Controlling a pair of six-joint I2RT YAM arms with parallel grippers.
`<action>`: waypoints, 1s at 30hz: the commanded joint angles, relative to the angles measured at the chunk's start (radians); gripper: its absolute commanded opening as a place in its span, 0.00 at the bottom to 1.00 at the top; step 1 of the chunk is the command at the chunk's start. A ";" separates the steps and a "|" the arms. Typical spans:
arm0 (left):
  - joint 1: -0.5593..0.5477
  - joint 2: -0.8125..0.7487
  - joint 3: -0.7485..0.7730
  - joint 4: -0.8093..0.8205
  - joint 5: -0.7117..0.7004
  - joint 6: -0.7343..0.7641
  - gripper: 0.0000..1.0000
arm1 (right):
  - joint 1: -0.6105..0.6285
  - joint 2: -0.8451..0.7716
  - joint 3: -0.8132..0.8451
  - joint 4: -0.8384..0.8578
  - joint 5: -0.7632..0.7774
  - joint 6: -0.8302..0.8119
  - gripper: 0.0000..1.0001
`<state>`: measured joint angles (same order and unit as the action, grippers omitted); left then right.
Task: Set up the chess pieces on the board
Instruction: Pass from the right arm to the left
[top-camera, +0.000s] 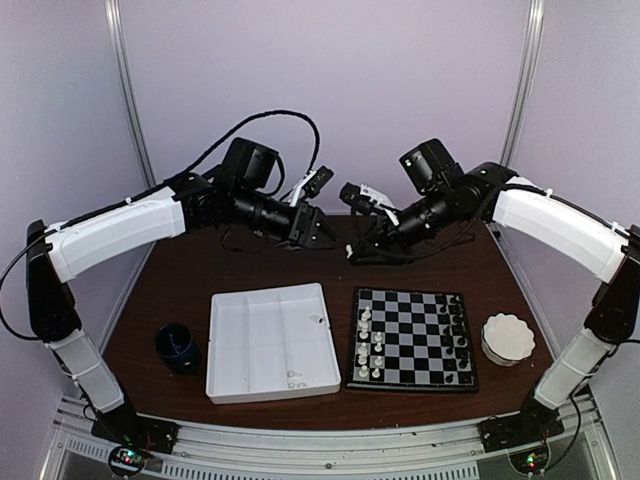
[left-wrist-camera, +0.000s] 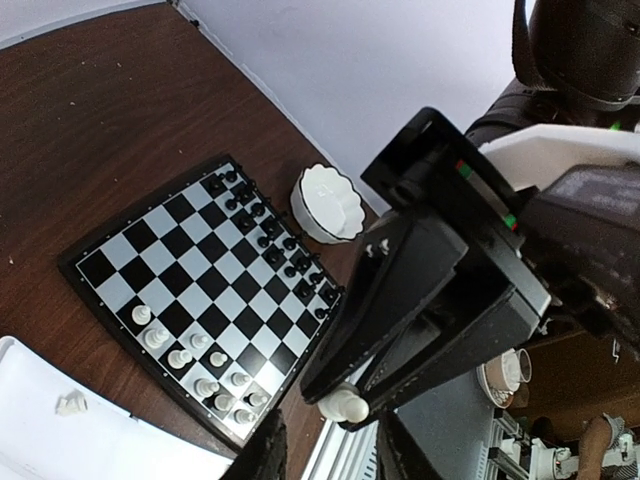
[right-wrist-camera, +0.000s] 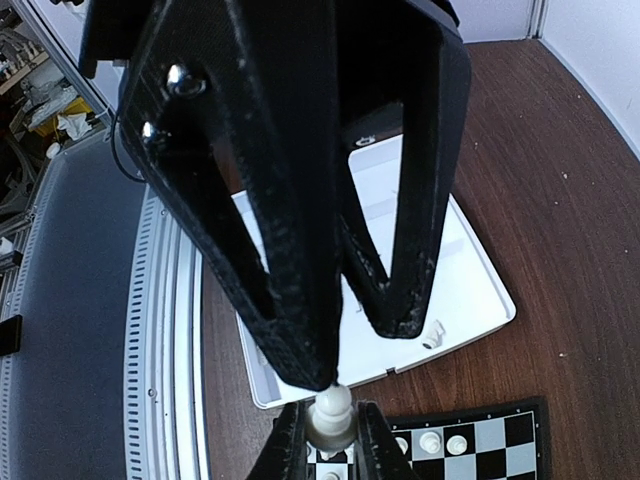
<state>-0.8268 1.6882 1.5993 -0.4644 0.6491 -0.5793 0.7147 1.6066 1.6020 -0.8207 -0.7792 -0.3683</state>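
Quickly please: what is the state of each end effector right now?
Left end effector: open.
Right end effector: closed on a white chess piece.

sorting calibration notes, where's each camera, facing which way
top external: above, behind the bases, facing down on the brown table; left arm, right arm show.
left wrist: faces down over the black and white checkered chessboard; left gripper at bottom.
right wrist: faces down at the white plastic compartmented tray; right gripper grips a white plastic chessman.
shared: both wrist views show that chessman.
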 joint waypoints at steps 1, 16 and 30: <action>-0.012 0.018 0.025 0.041 0.035 -0.014 0.30 | 0.014 -0.005 0.040 -0.017 0.024 -0.014 0.06; -0.015 0.043 0.030 0.076 0.061 -0.021 0.17 | 0.029 -0.001 0.043 -0.025 0.040 -0.023 0.06; -0.016 0.081 0.051 0.061 0.000 0.044 0.05 | 0.006 -0.044 0.020 -0.070 0.076 -0.055 0.30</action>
<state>-0.8398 1.7325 1.6012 -0.4282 0.6960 -0.5884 0.7345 1.6070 1.6169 -0.8581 -0.7162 -0.3897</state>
